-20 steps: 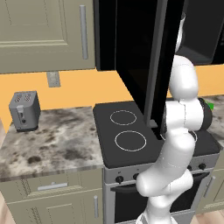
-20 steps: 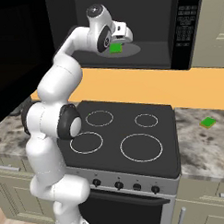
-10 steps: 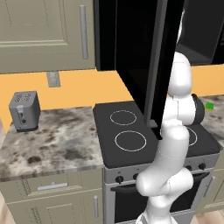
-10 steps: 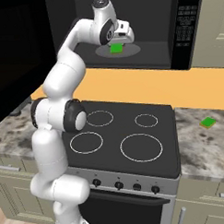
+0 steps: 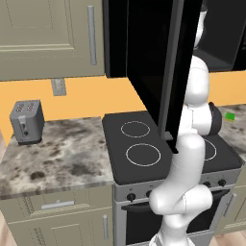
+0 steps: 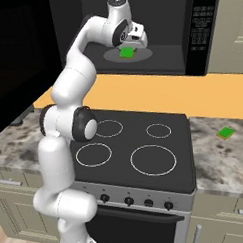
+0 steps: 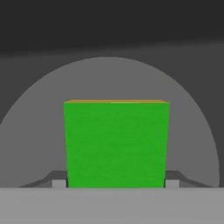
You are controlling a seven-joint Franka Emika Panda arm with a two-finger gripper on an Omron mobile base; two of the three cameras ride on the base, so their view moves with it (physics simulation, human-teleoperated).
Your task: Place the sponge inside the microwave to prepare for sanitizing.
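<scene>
The microwave (image 6: 200,35) is a glossy black box above the stove, and its tall door (image 5: 158,72) is swung wide open. My arm reaches into the dark cavity. My gripper (image 6: 130,47) is shut on the green sponge (image 6: 126,52), holding it just over the grey round turntable (image 6: 144,53). In the hand view the sponge (image 7: 116,144) is a green square with an orange top edge. It sits between my two fingertips (image 7: 59,183), with my gripper (image 7: 115,184) at its lower edge and the turntable (image 7: 39,131) behind it.
A black four-ring cooktop (image 6: 140,152) with oven knobs lies below the microwave. A small green pad (image 6: 225,133) rests on the right marble counter. A grey toaster (image 5: 26,122) stands on the left counter. The open door hangs over the stove beside my arm.
My upper arm and wrist have shifted a little higher and to the right inside the cavity. The sponge stays in the jaws over the turntable.
</scene>
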